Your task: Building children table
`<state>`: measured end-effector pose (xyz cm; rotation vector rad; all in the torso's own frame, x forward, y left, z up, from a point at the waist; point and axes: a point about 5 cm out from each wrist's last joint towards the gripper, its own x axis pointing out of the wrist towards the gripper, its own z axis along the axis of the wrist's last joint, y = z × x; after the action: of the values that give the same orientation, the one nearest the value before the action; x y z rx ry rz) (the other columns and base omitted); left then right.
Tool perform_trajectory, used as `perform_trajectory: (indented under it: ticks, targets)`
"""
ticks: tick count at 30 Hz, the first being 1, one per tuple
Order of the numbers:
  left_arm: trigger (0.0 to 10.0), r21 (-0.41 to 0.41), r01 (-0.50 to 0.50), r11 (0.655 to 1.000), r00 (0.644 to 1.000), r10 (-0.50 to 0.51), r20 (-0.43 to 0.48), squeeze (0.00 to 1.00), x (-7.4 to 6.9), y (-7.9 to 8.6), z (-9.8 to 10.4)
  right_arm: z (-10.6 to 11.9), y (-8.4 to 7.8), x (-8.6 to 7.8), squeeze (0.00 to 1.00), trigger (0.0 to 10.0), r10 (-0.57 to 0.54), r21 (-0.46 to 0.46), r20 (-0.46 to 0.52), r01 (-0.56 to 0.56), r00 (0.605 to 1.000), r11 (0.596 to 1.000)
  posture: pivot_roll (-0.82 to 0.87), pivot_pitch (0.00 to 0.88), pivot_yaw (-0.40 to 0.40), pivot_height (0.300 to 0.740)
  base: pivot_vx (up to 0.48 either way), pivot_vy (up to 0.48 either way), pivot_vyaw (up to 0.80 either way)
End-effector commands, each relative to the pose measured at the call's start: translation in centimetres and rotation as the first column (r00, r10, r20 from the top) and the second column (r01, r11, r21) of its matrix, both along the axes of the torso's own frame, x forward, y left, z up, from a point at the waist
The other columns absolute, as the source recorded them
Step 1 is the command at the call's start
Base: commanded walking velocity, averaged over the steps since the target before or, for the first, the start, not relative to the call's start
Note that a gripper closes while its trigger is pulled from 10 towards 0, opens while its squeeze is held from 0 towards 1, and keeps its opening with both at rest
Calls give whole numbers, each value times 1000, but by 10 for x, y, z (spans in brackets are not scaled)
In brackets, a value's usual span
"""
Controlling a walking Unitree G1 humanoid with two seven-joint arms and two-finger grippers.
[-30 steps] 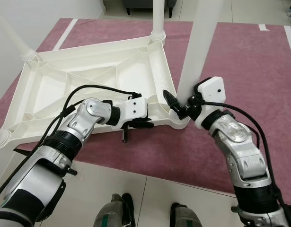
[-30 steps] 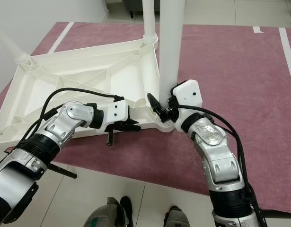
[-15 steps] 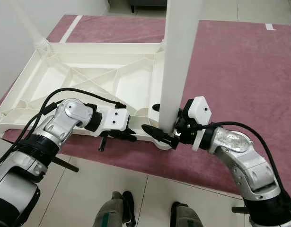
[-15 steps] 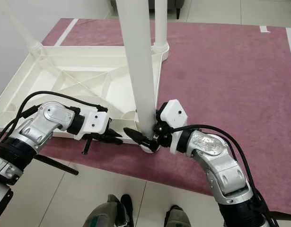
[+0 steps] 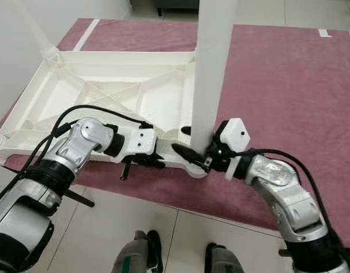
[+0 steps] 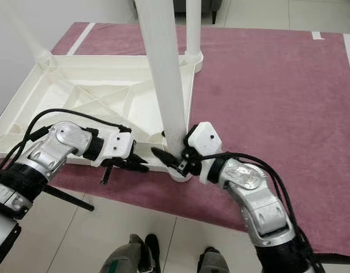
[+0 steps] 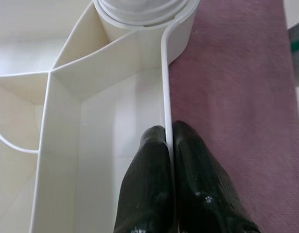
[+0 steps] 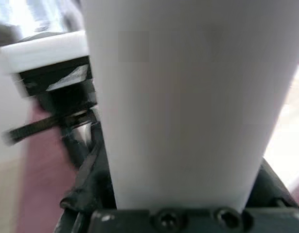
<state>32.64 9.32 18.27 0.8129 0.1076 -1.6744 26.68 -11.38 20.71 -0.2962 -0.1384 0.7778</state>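
The upturned white tabletop (image 5: pixel 106 96) lies on the maroon rug (image 5: pixel 277 74). The left gripper (image 7: pixel 166 145) pinches its near rim with fingers closed. The right gripper (image 5: pixel 192 154), fingers spread around the near-corner leg (image 5: pixel 211 74), seats it. Two other legs stand fitted; the fourth corner is unclear.

arms: silver, jointed | cables: black, looped | wrist blocks: white | fingers (image 7: pixel 188 189): long, black

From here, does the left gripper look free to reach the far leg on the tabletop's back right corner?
Probably not: the left gripper is clamped on the tabletop's near rim, and the far leg stands across the whole tabletop, beyond the near leg that the right gripper grips.
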Motion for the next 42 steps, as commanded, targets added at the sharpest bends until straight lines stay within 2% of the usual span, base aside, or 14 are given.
perform_trajectory:
  ticks: [1, 7, 12, 15, 17, 18, 25, 26, 28, 29, 31, 33, 36, 42]
  targets:
    - [0, -68, 103, 992, 993, -98, 63, 0, -3, -19, 21, -35, -28, 17, 0, 0, -303, -97, -127, 292, 945, 951, -69, 200, 152, 740, 0, 0, 0]
    - [0, -152, 54, 987, 997, -45, 62, 0, 7, -47, 27, -51, -53, 23, 0, 0, -653, -94, -177, 647, 737, 756, -76, 198, 153, 740, 0, 0, 0]
    - [0, -200, 28, 979, 999, -18, 48, 0, 12, -80, 30, -63, -70, 12, 0, 0, -870, -32, -285, 903, 403, 429, -91, 196, 159, 740, 0, 0, 0]
    - [0, -209, 33, 977, 999, -25, 43, 0, 12, -89, 31, -63, -66, 8, 0, 0, -886, -7, -307, 930, 348, 367, -102, 195, 169, 740, 0, 0, 0]
    - [0, -210, 33, 977, 999, -25, 41, 0, 13, -91, 31, -57, -59, 10, 0, 0, -892, 25, -264, 927, 368, 375, -104, 194, 171, 740, 0, 0, 0]
    - [0, -208, 32, 978, 999, -25, 40, 0, 13, -91, 31, -53, -55, 12, 0, 10000, -882, 44, -235, 911, 407, 409, -102, 193, 174, 740, 0, 0, 0]
    - [0, -199, 28, 980, 999, -21, 38, 0, 15, -88, 28, -43, -48, 15, 0, 10000, -870, 79, -164, 885, 466, 459, -99, 191, 173, 740, 0, 0, 0]
    - [0, -192, 27, 981, 999, -20, 36, 0, 15, -84, 26, -35, -44, 18, 1000, 10000, -836, 115, -126, 845, 534, 522, -94, 189, 170, 740, 0, 0, 0]
    - [0, -192, 27, 981, 999, -20, 36, 0, 15, -84, 26, -35, -44, 18, 1000, 10000, -836, 115, -126, 845, 534, 522, -94, 189, 170, 740, 0, 0, 0]
    - [0, -183, 29, 983, 999, -24, 32, 0, 15, -81, 23, -24, -39, 20, 55, 10000, -787, 157, -81, 788, 611, 596, -92, 189, 168, 740, 0, 0, 0]
    - [0, -170, 39, 985, 999, -35, 30, 0, 14, -76, 20, -10, -34, 22, 0, 10000, -702, 196, -19, 691, 712, 695, -90, 190, 168, 740, 0, 0, 0]
    - [0, -170, 39, 985, 999, -35, 30, 0, 14, -76, 20, -10, -34, 22, 0, 10000, -702, 196, -19, 691, 712, 695, -90, 190, 168, 740, 0, 0, 0]
    - [0, -138, 85, 987, 996, -82, 25, 0, 10, -65, 17, 13, -32, 21, 0, 10000, -509, 198, 69, 488, 858, 850, -88, 191, 169, 740, 0, 0, 0]
    - [0, -43, 180, 983, 984, -180, 17, 0, -1, -40, 12, 23, -37, 17, 0, 10000, -274, 73, 117, 267, 955, 961, -86, 191, 171, 740, 0, 0, 0]
